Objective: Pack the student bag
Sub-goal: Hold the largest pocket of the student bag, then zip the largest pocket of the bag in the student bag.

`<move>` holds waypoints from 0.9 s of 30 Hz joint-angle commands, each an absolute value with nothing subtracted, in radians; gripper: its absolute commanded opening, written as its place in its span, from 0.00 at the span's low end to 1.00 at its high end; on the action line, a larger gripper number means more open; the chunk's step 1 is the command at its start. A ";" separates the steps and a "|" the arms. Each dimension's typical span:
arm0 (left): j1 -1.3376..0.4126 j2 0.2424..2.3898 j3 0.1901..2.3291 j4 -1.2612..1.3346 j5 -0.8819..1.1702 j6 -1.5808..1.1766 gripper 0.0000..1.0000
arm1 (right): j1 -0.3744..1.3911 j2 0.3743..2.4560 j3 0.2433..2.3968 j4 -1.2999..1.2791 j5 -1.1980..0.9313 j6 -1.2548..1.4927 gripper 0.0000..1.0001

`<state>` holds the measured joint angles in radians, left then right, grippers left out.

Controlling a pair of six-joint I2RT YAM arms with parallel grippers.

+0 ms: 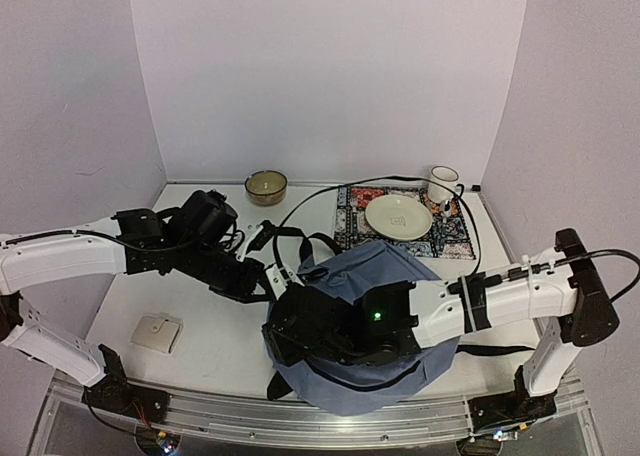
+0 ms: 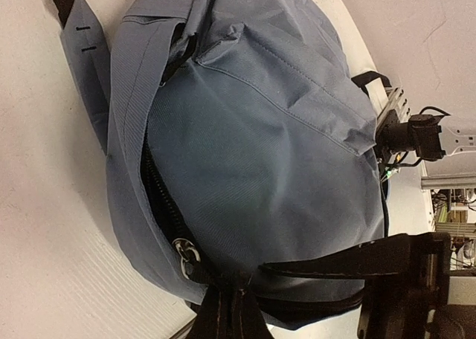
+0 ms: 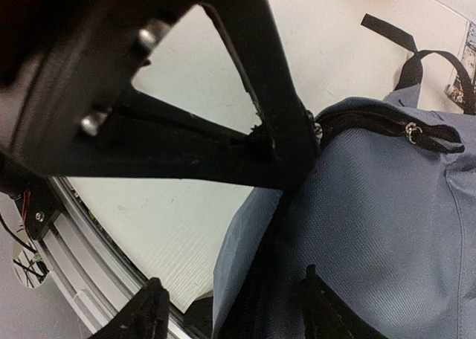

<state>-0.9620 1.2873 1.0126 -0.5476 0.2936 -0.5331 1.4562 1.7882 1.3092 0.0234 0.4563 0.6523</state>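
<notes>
Two grippers work at the student bag (image 1: 395, 268), a blue-grey backpack w/ black zips lying near-centre on the white table (image 1: 200, 301), close to the near edge. Writing: only a faint mark at the centre of the cream plate (image 1: 398, 217), too small to read.

Left gripper (image 2: 225, 300): pinched tight, tips together on the bag's rim just beside a metal zip pull (image 2: 186, 254), at the bag's left side. A black strap (image 2: 335, 263) runs across right by it.

Right gripper (image 3: 234, 313): jaws apart, approx. mid-wide, nothing clamped. It hangs over the bag's near-left part, w/ one finger (image 3: 321, 305) over the grey fabric and the other off the bag's edge, above the table. A dark zip line runs between them.

Far side: plate sits on a patterned mat (image 1: 455, 238), white mug (image 1: 442, 183) at the mat's far-right corner, brown bowl (image 1: 266, 186) far-centre. Small beige square item (image 1: 158, 333) lies near-left, well apart from the bag.
</notes>
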 commanded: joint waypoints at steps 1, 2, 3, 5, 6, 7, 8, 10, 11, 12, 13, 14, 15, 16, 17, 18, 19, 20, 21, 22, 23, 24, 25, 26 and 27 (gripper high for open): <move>-0.969 1.246 1.035 -0.460 0.317 -0.529 0.00 | 1.447 1.817 1.350 0.002 0.493 0.654 0.39; -0.969 1.246 1.037 -0.461 0.302 -0.524 0.00 | 1.447 1.812 1.344 0.002 0.489 0.655 0.26; -0.969 1.246 1.040 -0.465 0.285 -0.520 0.00 | 1.447 1.804 1.332 0.002 0.478 0.655 0.17; -0.968 1.251 1.049 -0.479 0.230 -0.510 0.00 | 1.447 1.784 1.306 0.002 0.450 0.650 0.03; -0.966 1.259 1.057 -0.492 0.202 -0.504 0.00 | 1.447 1.770 1.292 0.002 0.433 0.643 0.00; -0.964 1.271 1.069 -0.507 0.169 -0.496 0.00 | 1.450 1.756 1.277 0.002 0.416 0.635 0.00; -0.959 1.289 1.084 -0.519 0.139 -0.487 0.00 | 1.454 1.742 1.264 0.002 0.401 0.621 0.00; -0.945 1.325 1.111 -0.533 0.103 -0.468 0.00 | 1.466 1.716 1.242 0.002 0.363 0.579 0.00; -0.934 1.345 1.123 -0.533 0.094 -0.458 0.00 | 1.473 1.704 1.233 0.002 0.343 0.559 0.00; -0.921 1.365 1.136 -0.532 0.084 -0.449 0.00 | 1.479 1.693 1.226 0.002 0.326 0.541 0.00; -0.907 1.387 1.150 -0.532 0.079 -0.437 0.00 | 1.487 1.685 1.221 0.002 0.312 0.526 0.00; -0.894 1.406 1.163 -0.532 0.076 -0.427 0.00 | 1.494 1.676 1.216 0.002 0.296 0.507 0.00; -0.883 1.424 1.176 -0.532 0.078 -0.418 0.00 | 1.503 1.667 1.212 0.002 0.283 0.494 0.00; -0.873 1.447 1.191 -0.532 0.083 -0.405 0.00 | 1.508 1.660 1.208 0.002 0.272 0.480 0.00; -0.866 1.469 1.207 -0.532 0.085 -0.391 0.00 | 1.514 1.652 1.204 0.004 0.261 0.466 0.00; -0.861 1.489 1.224 -0.532 0.089 -0.379 0.00 | 1.519 1.648 1.202 0.007 0.248 0.454 0.00; -0.856 1.509 1.240 -0.532 0.095 -0.368 0.00 | 1.525 1.643 1.200 0.009 0.235 0.439 0.00; -0.849 1.530 1.255 -0.532 0.101 -0.357 0.00 | 1.532 1.638 1.198 0.014 0.225 0.422 0.00; -0.840 1.548 1.266 -0.532 0.105 -0.348 0.00 | 1.534 1.635 1.198 0.018 0.212 0.408 0.00; -0.831 1.563 1.275 -0.533 0.107 -0.340 0.00 | 1.537 1.633 1.197 0.020 0.200 0.397 0.00; -0.819 1.577 1.280 -0.534 0.107 -0.333 0.00 | 1.538 1.628 1.195 0.020 0.189 0.387 0.00; -0.804 1.590 1.284 -0.534 0.105 -0.329 0.00 | 1.540 1.620 1.189 0.020 0.179 0.379 0.00; -0.791 1.602 1.286 -0.534 0.104 -0.325 0.00 | 1.541 1.609 1.181 0.020 0.171 0.373 0.00; -0.778 1.611 1.287 -0.534 0.103 -0.322 0.00 | 1.543 1.595 1.169 0.020 0.166 0.369 0.00; -0.765 1.621 1.290 -0.534 0.101 -0.320 0.00 | 1.544 1.583 1.157 0.020 0.166 0.367 0.00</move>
<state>-0.8607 1.5883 1.2246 -0.6074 0.2254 -0.3617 1.4773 1.6857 1.1909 0.0448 0.3218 0.4258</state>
